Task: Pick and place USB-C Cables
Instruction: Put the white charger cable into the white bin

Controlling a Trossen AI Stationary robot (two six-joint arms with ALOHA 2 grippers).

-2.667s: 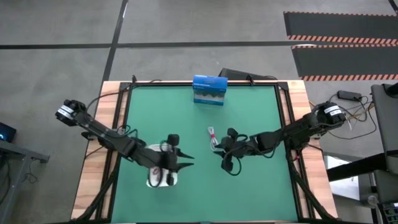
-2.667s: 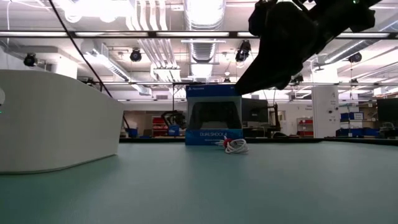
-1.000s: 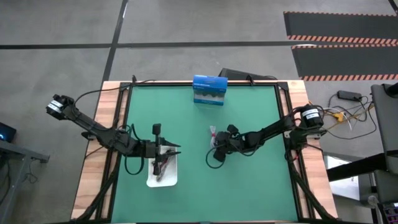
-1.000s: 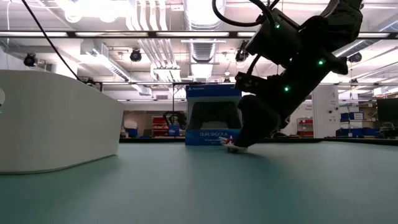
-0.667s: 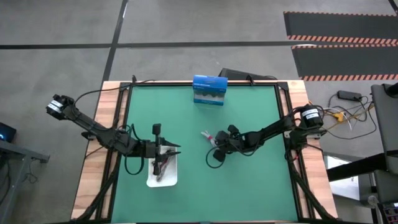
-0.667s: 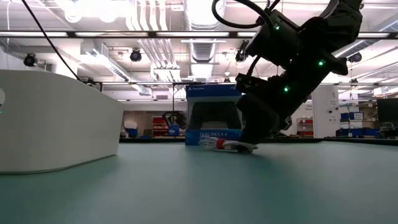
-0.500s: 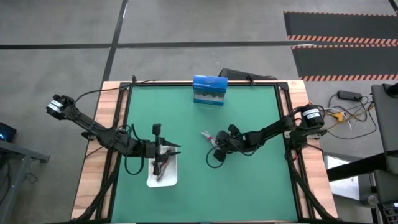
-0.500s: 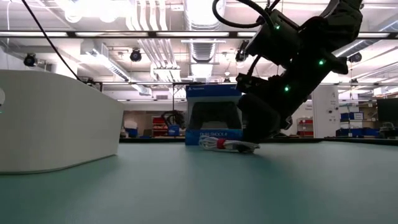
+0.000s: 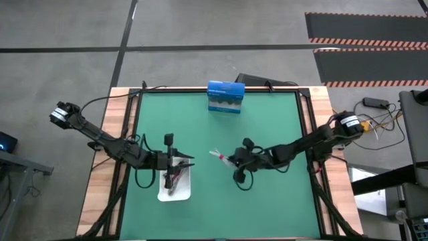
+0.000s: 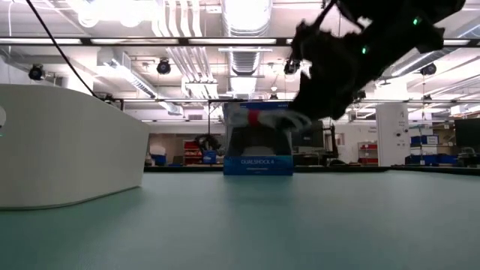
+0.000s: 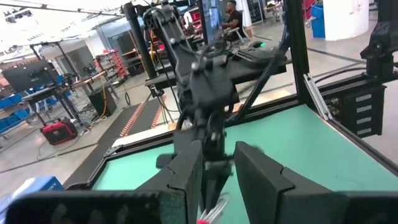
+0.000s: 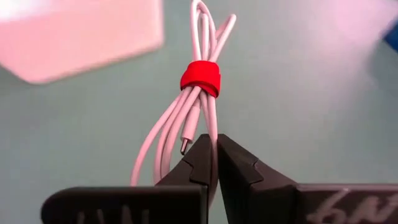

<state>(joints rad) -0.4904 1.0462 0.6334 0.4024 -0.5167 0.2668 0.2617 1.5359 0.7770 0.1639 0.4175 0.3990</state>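
Note:
My right gripper is shut on a white USB-C cable bundle bound by a red tie, held above the green table near its middle. In the low view the bundle floats in front of the blue box. My left gripper hovers open over the white tray at the near left; its fingers stand apart with nothing between them. A dark and a reddish cable bundle lie in the tray. My right gripper pinches the white bundle's loose strands between its two fingertips, at the end below the red tie. The bundle runs on straight ahead of the fingers. It is lifted clear of the table and sticks out roughly level toward the table's left.
A blue box stands at the middle of the table's far edge. In the low view the tray's white wall fills the left. Bare green mat lies between the tray and my right gripper. Wooden boards and black frame bars border the mat.
My right gripper has shut on the white cable bundle, which first slid and stretched out toward the table's left. The gripper then rose, lifting the bundle clear of the table.

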